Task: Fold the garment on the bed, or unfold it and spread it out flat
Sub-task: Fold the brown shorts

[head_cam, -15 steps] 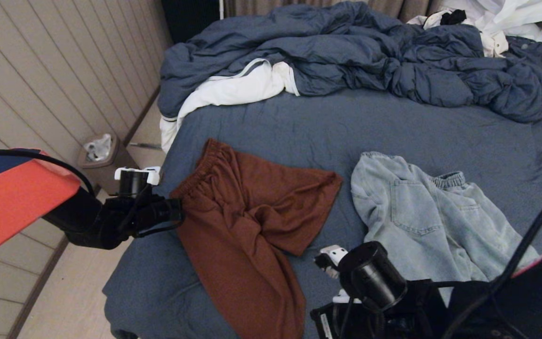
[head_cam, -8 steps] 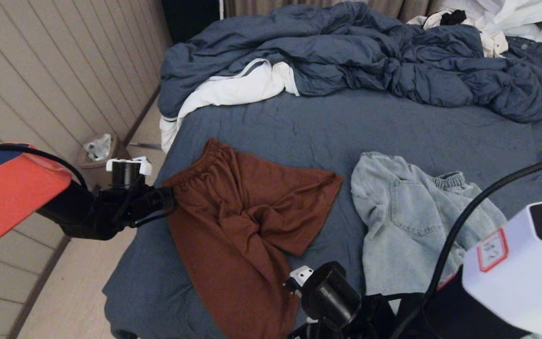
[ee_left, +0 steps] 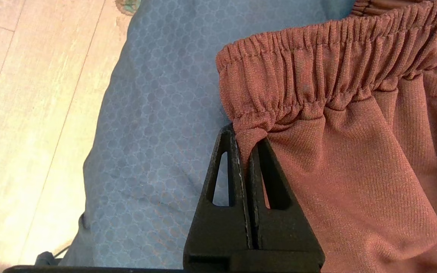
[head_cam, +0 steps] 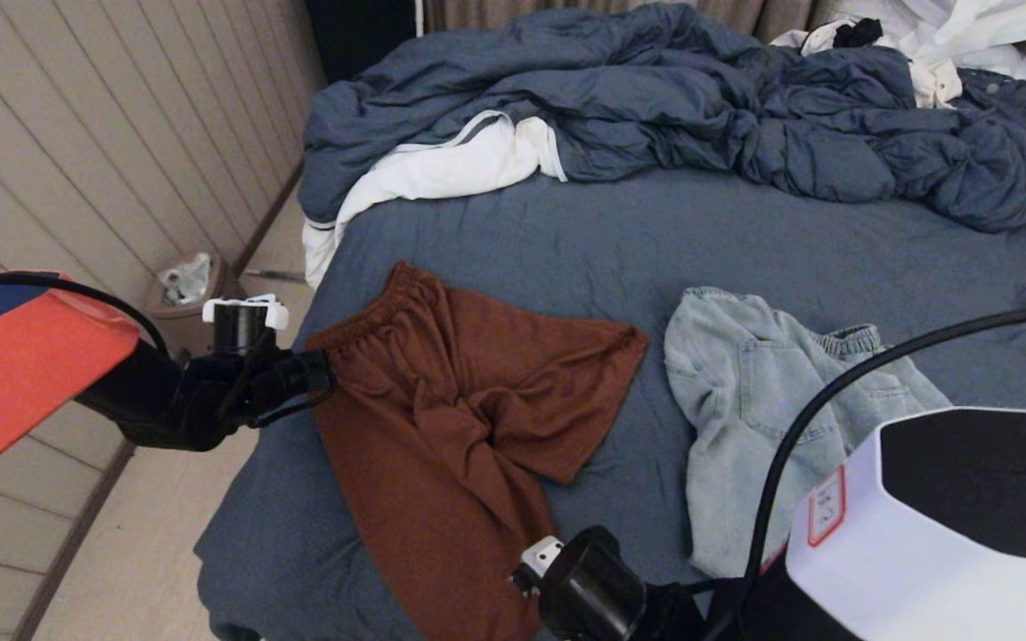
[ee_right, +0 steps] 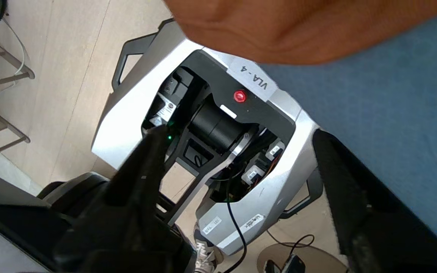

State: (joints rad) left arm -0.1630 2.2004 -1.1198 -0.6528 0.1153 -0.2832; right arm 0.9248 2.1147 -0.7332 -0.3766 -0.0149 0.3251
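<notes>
The lower legs of the rust-brown knit shorts [head_cam: 451, 427] run out of sight at the near edge of the bed [head_cam: 745, 249], where the right arm's black wrist housing covers them. A second garment, the pale blue denim trousers [head_cam: 771, 401], is partly hidden behind the robot's white body shell and a black cable. At the far edge the rumpled slate-blue duvet [head_cam: 655, 98] with its white lining is heaped up, and a pile of white cloth [head_cam: 949, 36] is cut off at the far right corner.

The shorts lie crumpled and twisted on the blue sheet near the left edge of the bed, elastic waistband toward that edge. The left gripper [ee_left: 247, 140] is at the waistband corner, right at the bed's left edge; its two black fingers are pressed together, pinching a tuck of brown fabric just under the gathered band.

The right gripper [ee_right: 241, 170] hangs off the near edge of the bed over the robot's silver base, fingers spread wide apart with nothing between them, a blurred brown fold close above.

Two garments, one duvet, two grippers.
</notes>
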